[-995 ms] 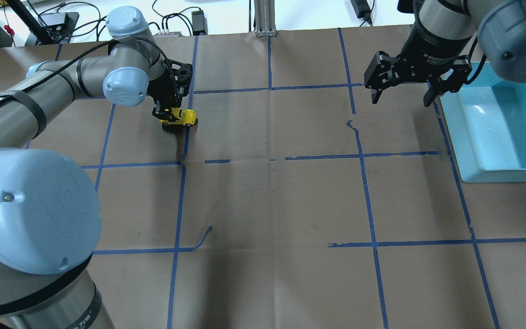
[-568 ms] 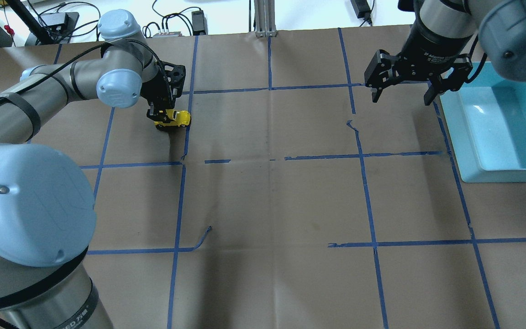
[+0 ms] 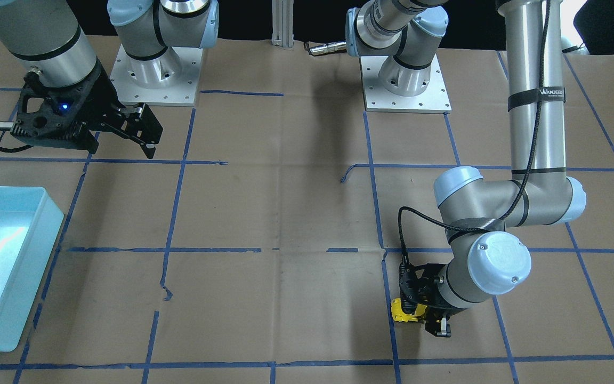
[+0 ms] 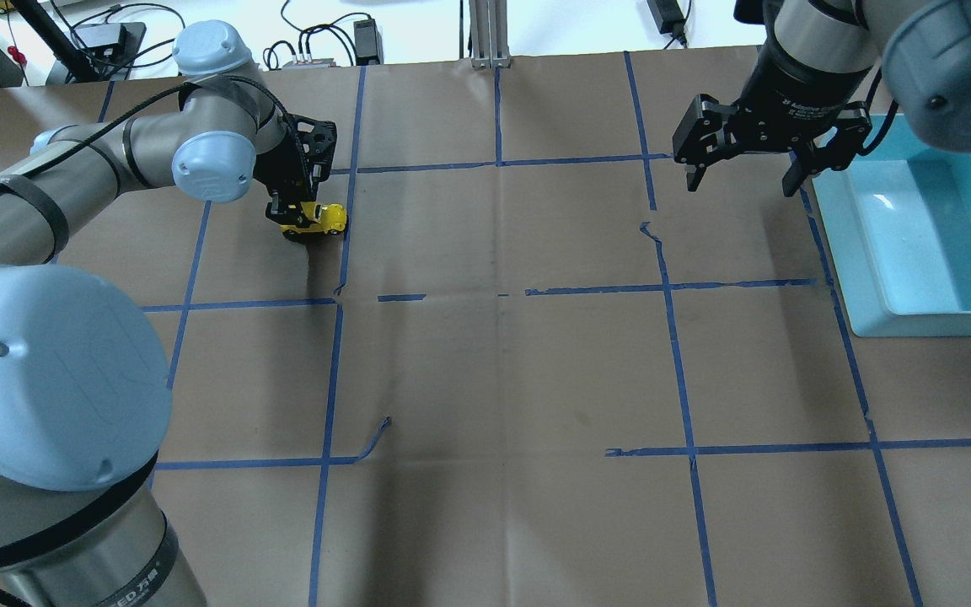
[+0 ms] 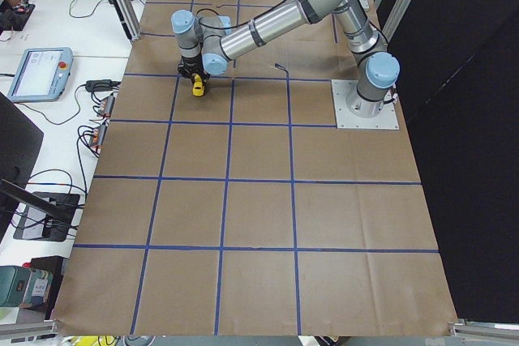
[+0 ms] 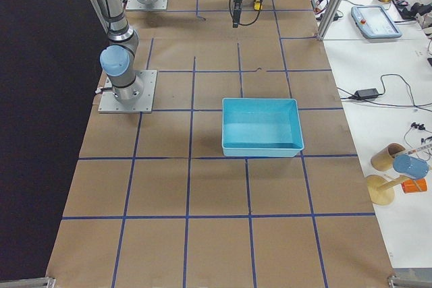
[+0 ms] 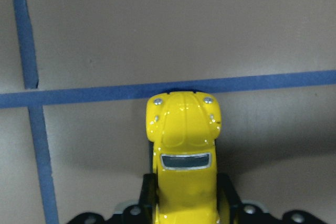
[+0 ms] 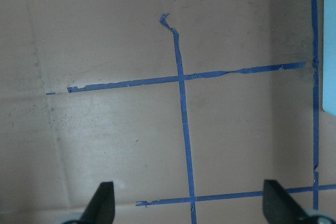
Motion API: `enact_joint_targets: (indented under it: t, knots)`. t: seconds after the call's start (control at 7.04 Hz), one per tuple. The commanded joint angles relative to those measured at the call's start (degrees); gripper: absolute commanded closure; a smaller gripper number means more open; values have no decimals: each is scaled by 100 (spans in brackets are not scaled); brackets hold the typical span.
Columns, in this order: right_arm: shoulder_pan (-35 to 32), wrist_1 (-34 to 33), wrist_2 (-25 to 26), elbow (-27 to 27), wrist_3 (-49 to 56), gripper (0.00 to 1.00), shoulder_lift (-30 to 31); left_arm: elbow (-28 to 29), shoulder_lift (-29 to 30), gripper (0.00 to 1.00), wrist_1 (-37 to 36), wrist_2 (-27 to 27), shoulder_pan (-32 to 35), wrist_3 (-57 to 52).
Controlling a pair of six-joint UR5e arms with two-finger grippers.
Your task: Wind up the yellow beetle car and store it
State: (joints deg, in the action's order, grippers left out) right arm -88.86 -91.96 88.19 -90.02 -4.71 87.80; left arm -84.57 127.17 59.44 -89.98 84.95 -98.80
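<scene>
Right, your left end effector (image 4: pixel 294 212) is clamped on the yellow beetle car (image 4: pixel 323 221). It has the rear half pinched, with 1 of its 2 fingers (image 7: pixel 147 196) on each flank. You get the best look from the left wrist view. There the yellow bonnet and the dark windscreen stick out ahead of the black fingers, and the nose just reaches a strip of blue tape (image 7: pixel 273 81).

From overhead, the car sits low at the brown paper of the desk (image 4: pixel 502 379), in the far left part. It lies just beside one of the tape lines, nose toward the middle of the desk. I cannot tell you whether all 4 wheels are pressing on the paper. In the front-facing view the arm's wrist joint hides most of the car, so you only see a small yellow patch.

Over on the other side, your right end effector (image 4: pixel 738 184) hangs above the desk with its fingers spread wide and nothing between them. The right wrist view shows only paper and tape between the 2 tips. It hangs near the far corner of the light blue tray (image 4: pixel 873 287), well apart from the car.
</scene>
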Motion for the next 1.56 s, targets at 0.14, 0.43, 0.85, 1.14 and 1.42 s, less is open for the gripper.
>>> enact_joint_targets:
  t: [0.14,0.43,0.85,1.14,1.42]
  knots:
    - [-9,-24,-12,19,-12,0,9,10,-17,100,-89,-19,-65,-78]
    - [-9,-15,-21,11,-12,0,9,-7,-61,100,-90,7,-241,-78]
    - [-18,-32,-21,11,-3,0,9,-7,-52,100,-90,-20,-259,-121]
    - [-18,-41,-21,11,-12,0,9,-7,-43,100,-90,-11,-277,-130]
    - [-18,-50,-21,11,-12,0,9,2,-35,100,-99,16,-425,-262]
